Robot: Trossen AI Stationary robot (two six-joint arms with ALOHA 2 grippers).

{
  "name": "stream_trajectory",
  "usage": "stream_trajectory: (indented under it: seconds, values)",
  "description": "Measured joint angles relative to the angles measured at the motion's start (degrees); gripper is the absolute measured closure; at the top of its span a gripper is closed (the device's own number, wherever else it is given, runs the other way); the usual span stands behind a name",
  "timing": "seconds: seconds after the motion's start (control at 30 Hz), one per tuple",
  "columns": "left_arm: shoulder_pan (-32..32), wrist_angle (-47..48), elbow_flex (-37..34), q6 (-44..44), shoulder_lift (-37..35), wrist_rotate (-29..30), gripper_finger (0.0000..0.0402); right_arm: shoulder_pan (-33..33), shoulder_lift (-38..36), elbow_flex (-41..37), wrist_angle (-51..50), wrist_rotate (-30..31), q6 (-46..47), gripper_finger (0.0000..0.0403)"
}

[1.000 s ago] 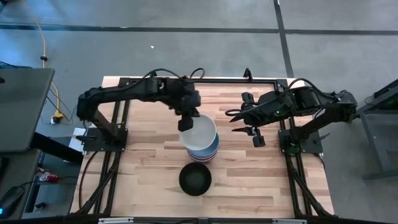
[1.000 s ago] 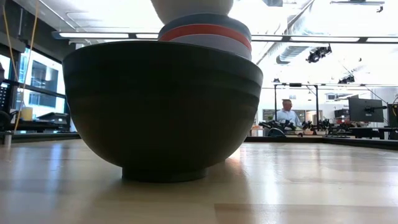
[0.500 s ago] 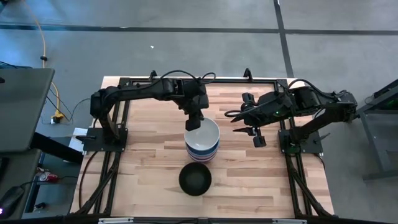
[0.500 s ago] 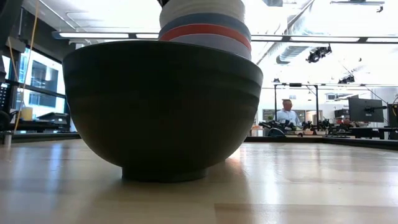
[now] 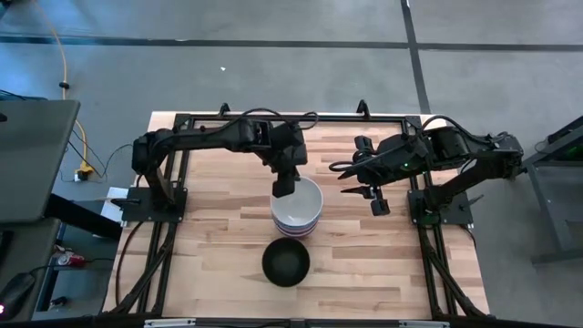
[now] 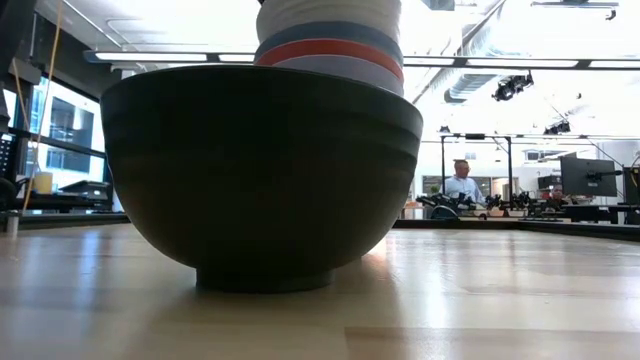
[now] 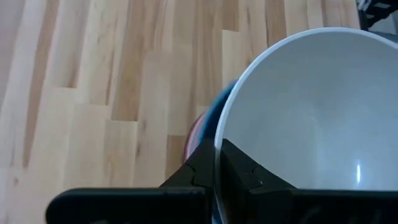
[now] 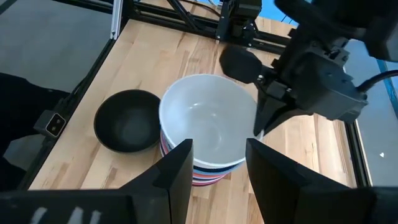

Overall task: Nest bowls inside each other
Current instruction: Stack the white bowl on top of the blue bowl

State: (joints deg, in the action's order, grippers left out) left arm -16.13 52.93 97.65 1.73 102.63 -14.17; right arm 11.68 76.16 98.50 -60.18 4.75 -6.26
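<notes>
the white bowl (image 5: 300, 198) sits on top of the stack of bowls (image 5: 297, 221) near the middle of the desk (image 5: 209, 228), its clean, glossy inside facing up. you can see blue and red rims peeking out under it in the left wrist view, and blue, red and pale bands show below a white one in the low view (image 6: 330, 40). the stack stands upright.

just in front of the stack, nearer the desk's front edge and apart from it, one black bowl (image 5: 285, 261) stands alone, open side up, dark and matte. in the low view it fills most of the picture.

your left tool (image 5: 285, 185) is at the white bowl's rim on the side towards the back of the desk. its fingers (image 7: 239, 169) straddle the rim, one inside and one outside, closed on the edge of the bowl. the left arm reaches in from the back left of the desk, bent at the elbow, with the wrist pointing down.

your right tool (image 5: 363, 185) hangs above the desk to the right of the stack, well apart from it, with its fingers (image 8: 177, 165) spread and nothing between them. the right arm is folded back towards its base at the right edge.

a person (image 6: 461, 184) sits far off in the room behind the desk.
</notes>
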Motion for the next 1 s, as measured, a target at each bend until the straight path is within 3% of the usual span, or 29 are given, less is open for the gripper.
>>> stream_trajectory:
  seconds: [0.23, 1.0]
  values:
    - [1.3, 0.0, 0.0, -0.3, 0.0, 2.8, 0.0401, 0.0, 0.0, 0.0, 0.0, 0.0, 1.2, 0.0261]
    - [1.1, 0.4, 0.0, -1.1, 3.6, 2.4, 0.0389, 4.1, 0.0, 0.0, -1.4, 1.2, 1.7, 0.0261]
